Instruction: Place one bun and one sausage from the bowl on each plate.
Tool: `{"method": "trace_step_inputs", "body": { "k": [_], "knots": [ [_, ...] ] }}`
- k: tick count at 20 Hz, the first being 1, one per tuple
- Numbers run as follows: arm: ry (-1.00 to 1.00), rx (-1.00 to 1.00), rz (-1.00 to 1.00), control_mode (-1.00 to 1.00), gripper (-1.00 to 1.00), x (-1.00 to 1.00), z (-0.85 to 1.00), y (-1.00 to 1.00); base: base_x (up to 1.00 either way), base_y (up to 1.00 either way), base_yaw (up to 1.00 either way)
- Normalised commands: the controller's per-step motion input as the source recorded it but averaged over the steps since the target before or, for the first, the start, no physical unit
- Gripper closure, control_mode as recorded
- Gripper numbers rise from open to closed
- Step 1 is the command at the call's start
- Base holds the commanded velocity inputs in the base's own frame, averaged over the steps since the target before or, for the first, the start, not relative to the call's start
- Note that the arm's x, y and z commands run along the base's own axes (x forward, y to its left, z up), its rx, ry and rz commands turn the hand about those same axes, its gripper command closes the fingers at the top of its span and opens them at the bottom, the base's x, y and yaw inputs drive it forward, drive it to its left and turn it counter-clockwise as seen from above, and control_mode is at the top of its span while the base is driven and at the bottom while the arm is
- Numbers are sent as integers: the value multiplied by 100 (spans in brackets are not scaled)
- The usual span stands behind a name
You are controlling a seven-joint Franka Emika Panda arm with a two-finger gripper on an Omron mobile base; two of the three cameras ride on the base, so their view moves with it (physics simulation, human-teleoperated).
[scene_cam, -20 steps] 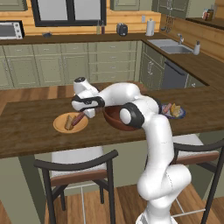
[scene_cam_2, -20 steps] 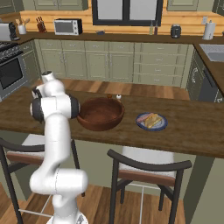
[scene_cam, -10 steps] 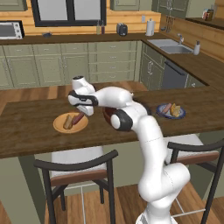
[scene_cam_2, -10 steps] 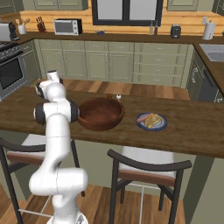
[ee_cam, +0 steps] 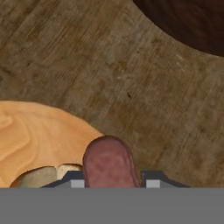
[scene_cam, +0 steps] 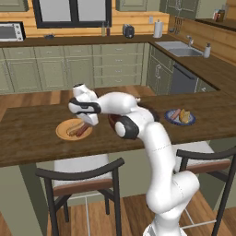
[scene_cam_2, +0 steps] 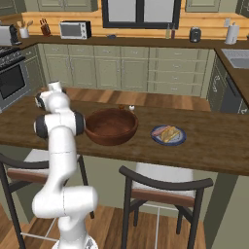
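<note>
We have the sausage [ee_cam: 108,162] clenched in the tool [ee_cam: 109,181], over the tan plate's [ee_cam: 30,135] 3 o'clock rim, bun [ee_cam: 39,177] already there. Blue plate [scene_cam_2: 168,135] on the tabletop [ee_cam: 131,74] holds its pair. Bowl [scene_cam_2: 111,126] looks empty; we judge only the release left.

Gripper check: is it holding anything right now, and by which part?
Yes: the gripper is shut on a sausage, its rounded end sticking out between the fingers. How far along it is gripped can't be told.
</note>
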Motion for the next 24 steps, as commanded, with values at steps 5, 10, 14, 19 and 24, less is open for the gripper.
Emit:
{"method": "trace_step_inputs", "body": {
  "k": [5, 10, 14, 19, 24],
  "knots": [
    [-12, 2, 0, -100, 100, -10, -61, -3, 0, 0, 0],
    [-3, 3, -7, -100, 100, 21, -18, 20, 0, 0, 0],
    [0, 1, -12, -100, 100, 47, 0, 46, 0, 0, 0],
    [0, 0, -15, -100, 100, 31, 3, 40, 0, 0, 0],
    [0, -1, -13, -100, -100, 0, -80, 28, 0, 0, 0]
  ]
}}
